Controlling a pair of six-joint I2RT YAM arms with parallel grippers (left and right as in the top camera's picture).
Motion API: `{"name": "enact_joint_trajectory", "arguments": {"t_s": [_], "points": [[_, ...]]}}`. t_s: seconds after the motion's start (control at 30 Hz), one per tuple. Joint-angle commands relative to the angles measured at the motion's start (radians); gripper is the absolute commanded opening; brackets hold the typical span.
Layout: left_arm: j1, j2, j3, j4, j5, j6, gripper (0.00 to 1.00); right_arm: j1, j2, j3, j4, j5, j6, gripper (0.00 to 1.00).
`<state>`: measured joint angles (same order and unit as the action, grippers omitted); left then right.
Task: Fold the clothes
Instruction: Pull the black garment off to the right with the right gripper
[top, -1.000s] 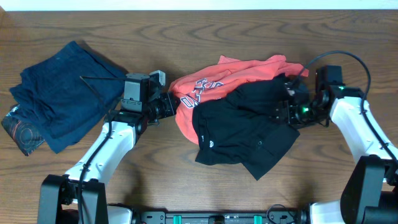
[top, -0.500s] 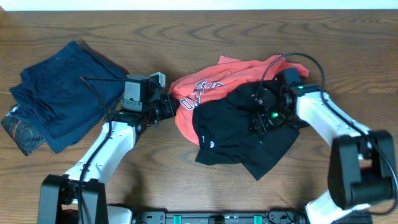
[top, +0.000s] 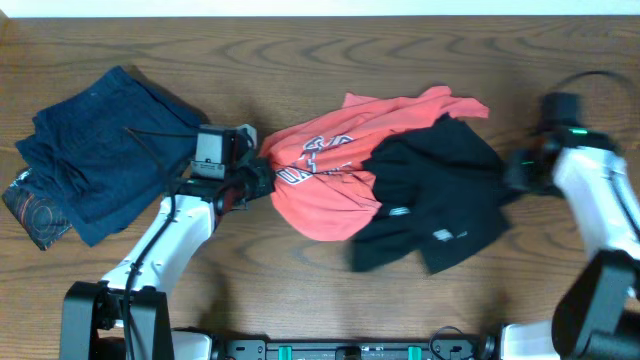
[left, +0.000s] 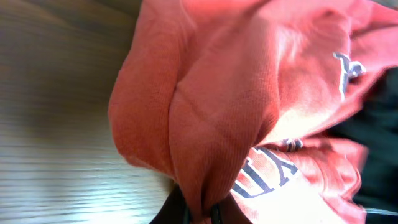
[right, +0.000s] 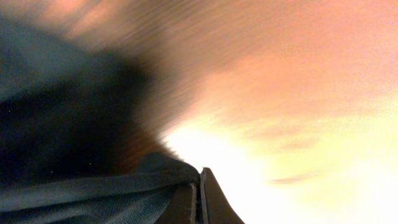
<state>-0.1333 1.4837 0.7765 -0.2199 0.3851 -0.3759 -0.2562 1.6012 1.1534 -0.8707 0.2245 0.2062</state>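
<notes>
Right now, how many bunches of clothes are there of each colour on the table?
Coral-red short-sleeved fabric T-shirt: 1
Black crumpled fabric garment: 1
Navy-blue folded fabric heap: 1 (I cannot tell how many pieces are in it)
Total: 3

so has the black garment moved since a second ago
Yes. The black garment has slid right, away from the unmoved navy pile, uncovering more of the red T-shirt; the right gripper is shut on its right edge.
</notes>
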Motion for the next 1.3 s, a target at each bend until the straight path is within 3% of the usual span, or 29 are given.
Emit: {"name": "enact_joint_trajectory", "arguments": {"t_s": [0.0,0.13,0.2,0.3,0.43,0.53,0.63,0.67,0.87,1.0,1.1,1.27], "points": [[0.056,0.005,-0.001,-0.008,-0.091,0.047,0.06,-0.18,-0.048,0.059,-0.005,0.219,0.048,0.01],[0.107,0.005,0.0,-0.007,-0.091,0.047,0.06,-0.376,-0.053,0.129,-0.028,0.212,0.102,0.02],[0.119,0.005,0.0,-0.008,-0.087,0.047,0.06,-0.433,-0.053,0.166,-0.038,0.151,0.122,0.08],[0.116,0.005,0.0,-0.009,-0.08,0.047,0.07,-0.478,-0.053,0.212,-0.026,-0.164,0.019,0.22],[0.109,0.005,0.0,-0.013,-0.079,0.046,0.07,-0.447,-0.053,0.219,-0.042,-0.571,-0.145,0.25],[0.109,0.005,0.0,-0.017,-0.08,0.046,0.08,-0.362,-0.052,0.204,-0.092,-0.748,-0.295,0.3],[0.109,0.005,0.0,-0.021,-0.08,0.046,0.1,-0.236,-0.046,0.166,-0.163,-0.748,-0.403,0.46],[0.109,0.005,0.0,-0.023,-0.08,0.046,0.11,-0.19,-0.042,0.143,-0.173,-0.748,-0.433,0.47],[0.109,0.005,0.0,-0.026,-0.08,0.046,0.11,0.039,0.011,-0.008,-0.114,-0.742,-0.523,0.32],[0.109,0.005,0.0,-0.031,-0.08,0.046,0.12,0.144,0.082,-0.098,0.003,-0.629,-0.493,0.31],[0.109,0.005,0.0,-0.031,-0.08,0.046,0.25,0.175,0.138,-0.128,0.078,-0.583,-0.465,0.26],[0.109,0.005,0.0,-0.032,-0.08,0.046,0.25,0.174,0.244,-0.129,0.19,-0.499,-0.466,0.37]]}}
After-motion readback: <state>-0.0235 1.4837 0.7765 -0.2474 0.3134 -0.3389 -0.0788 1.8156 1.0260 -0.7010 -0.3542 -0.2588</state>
